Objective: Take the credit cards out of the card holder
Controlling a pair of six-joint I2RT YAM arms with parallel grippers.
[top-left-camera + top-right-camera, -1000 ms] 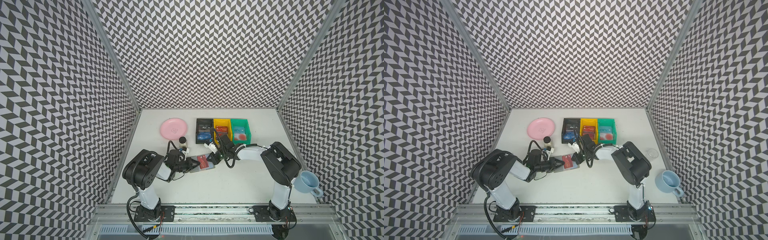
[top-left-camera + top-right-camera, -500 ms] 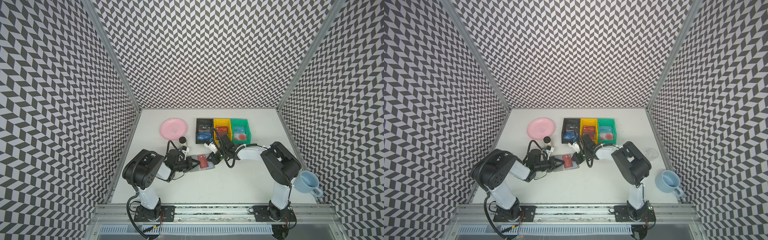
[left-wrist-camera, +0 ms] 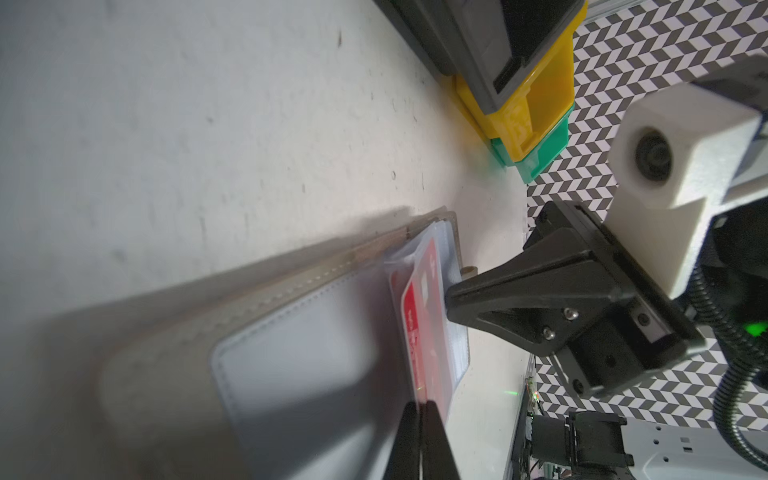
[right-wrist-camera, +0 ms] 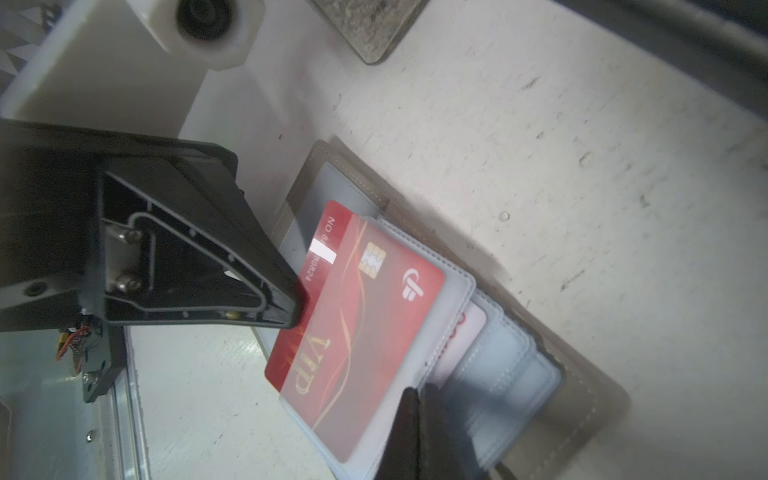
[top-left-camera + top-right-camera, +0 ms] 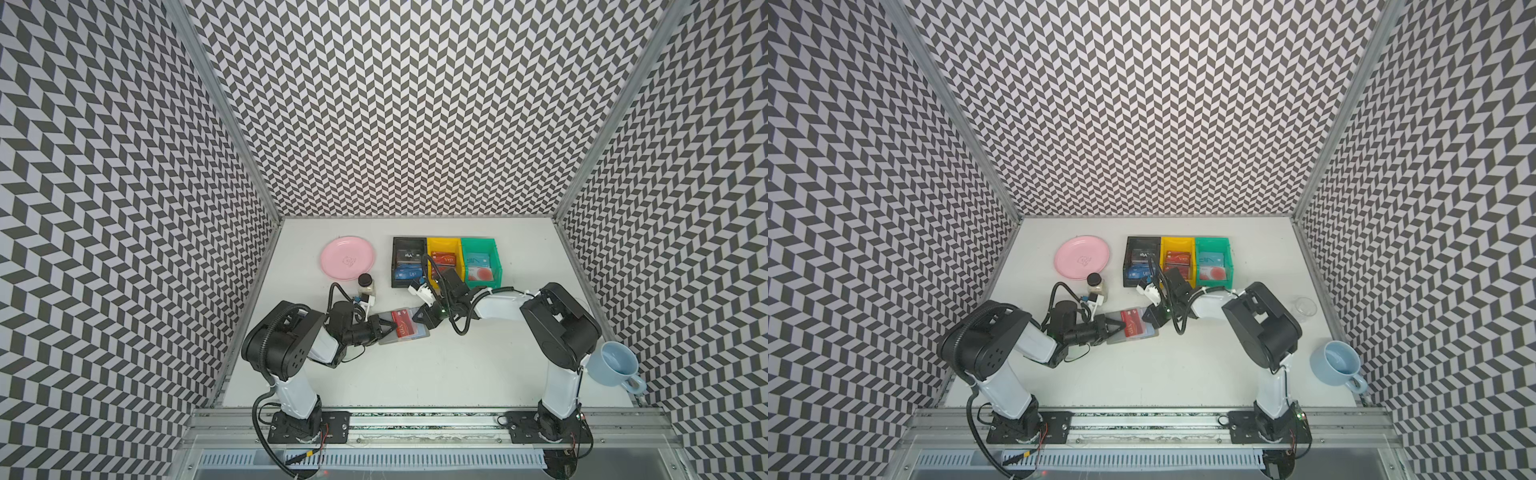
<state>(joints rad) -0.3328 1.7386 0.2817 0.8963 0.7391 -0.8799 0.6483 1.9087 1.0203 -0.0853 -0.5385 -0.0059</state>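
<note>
**Both grippers clamped at the open card holder, red card partly out**

On my top views the card holder (image 5: 390,339) (image 5: 1121,339) lies open and flat on the white table (image 5: 457,374), in front of the bins and between the two arms. A red card (image 5: 404,327) (image 5: 1131,326) with gold "VIP" lettering sits on top of it. One end is bare and the other end lies under a clear sleeve.

The left gripper (image 5: 390,326) (image 5: 1119,325) comes in low from the left. My left wrist camera shows its fingers pressed together on the edge of the red card (image 3: 419,324). The right wrist camera shows the same tip (image 4: 297,309) on the bare end of the card (image 4: 357,324).

The right gripper (image 5: 415,320) (image 5: 1144,318) reaches in from the opposite side. Its fingers (image 4: 409,419) are closed on the card holder (image 4: 582,399) at the rim of the clear sleeve that covers the red card. From the left wrist camera I see that tip (image 3: 451,299) touching the sleeve end of the holder (image 3: 291,353).

A pale card (image 4: 467,328) with red marks shows in the next sleeve behind.

Further back stand a black bin (image 5: 395,262), a yellow bin (image 5: 444,240) and a green bin (image 5: 478,240) in a row, touching, each with cards inside. A pink plate (image 5: 347,257) lies left of them, with a small dark-capped jar (image 5: 365,283) just in front of it. A blue mug (image 5: 615,368) sits by the right wall.
</note>
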